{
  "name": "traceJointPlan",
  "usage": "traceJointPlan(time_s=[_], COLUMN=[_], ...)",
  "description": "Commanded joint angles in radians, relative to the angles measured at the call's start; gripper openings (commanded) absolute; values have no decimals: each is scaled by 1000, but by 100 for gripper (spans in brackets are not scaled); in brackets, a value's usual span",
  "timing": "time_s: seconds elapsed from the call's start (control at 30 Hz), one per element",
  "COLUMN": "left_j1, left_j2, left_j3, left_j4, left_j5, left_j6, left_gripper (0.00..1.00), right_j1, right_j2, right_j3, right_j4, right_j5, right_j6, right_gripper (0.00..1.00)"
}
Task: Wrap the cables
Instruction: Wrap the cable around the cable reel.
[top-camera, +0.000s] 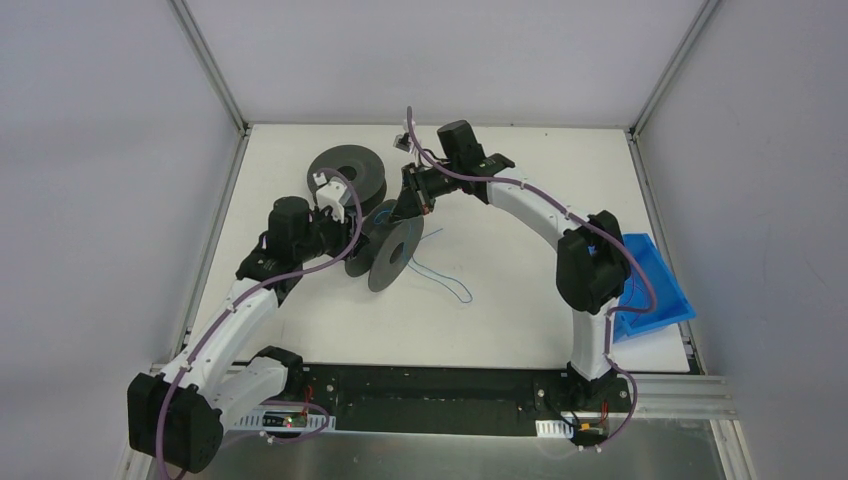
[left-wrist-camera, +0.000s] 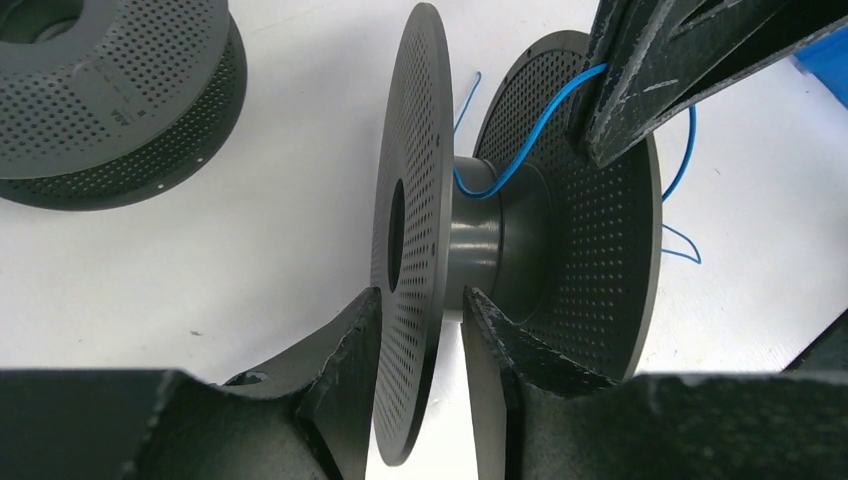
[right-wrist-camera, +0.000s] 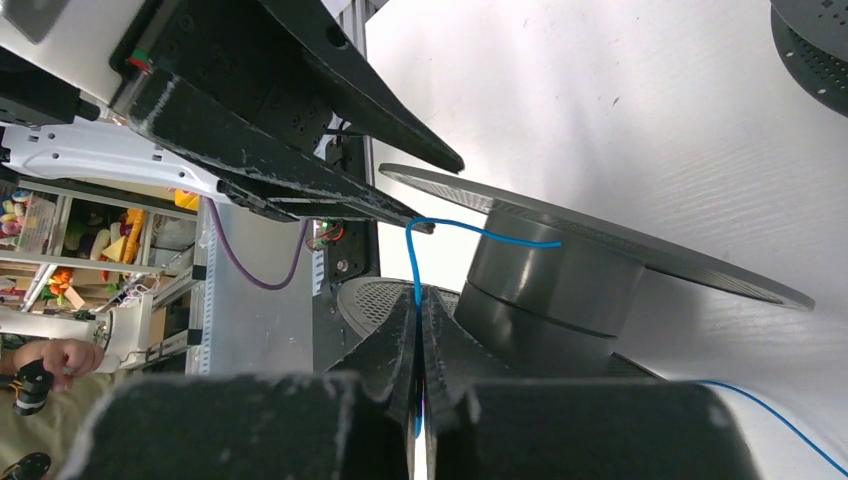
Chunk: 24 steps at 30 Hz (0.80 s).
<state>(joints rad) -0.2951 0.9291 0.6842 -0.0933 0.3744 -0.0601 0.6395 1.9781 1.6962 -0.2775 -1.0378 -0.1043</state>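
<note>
A thin blue cable (top-camera: 446, 277) trails loose over the white table and runs up to the hub of an upright dark grey spool (top-camera: 392, 252). My right gripper (right-wrist-camera: 418, 300) is shut on this cable (right-wrist-camera: 413, 262) just above the hub (right-wrist-camera: 545, 285). In the left wrist view the cable (left-wrist-camera: 520, 170) leads from the hub into the right gripper's fingers (left-wrist-camera: 640, 90). My left gripper (left-wrist-camera: 420, 305) straddles the spool's near flange (left-wrist-camera: 410, 200), one finger on each side. A white gap shows between the flange and the inner finger.
A second dark grey spool (top-camera: 348, 172) lies flat behind the upright one, close to the left wrist. A blue tray (top-camera: 655, 290) sits at the table's right edge beside the right arm. Metal frame posts stand at the far corners.
</note>
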Motion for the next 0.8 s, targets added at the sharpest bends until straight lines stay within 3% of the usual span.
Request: traceJointPlan(time_s=[0.0, 0.5, 0.77], left_j1=[-7, -9, -29], left_j2=[36, 62, 92], left_j3=[47, -20, -31], left_j4=[77, 313, 357], left_j5=[51, 48, 0], left_j6=[18, -107, -145], left_gripper=[34, 36, 38], right_j1=[4, 6, 7], right_j2=[9, 27, 22], right_j3=[24, 15, 11], right_j4=[55, 118, 118], right_j5=[-46, -49, -48], right_j6=[27, 79, 78], right_gripper=[0, 0, 0])
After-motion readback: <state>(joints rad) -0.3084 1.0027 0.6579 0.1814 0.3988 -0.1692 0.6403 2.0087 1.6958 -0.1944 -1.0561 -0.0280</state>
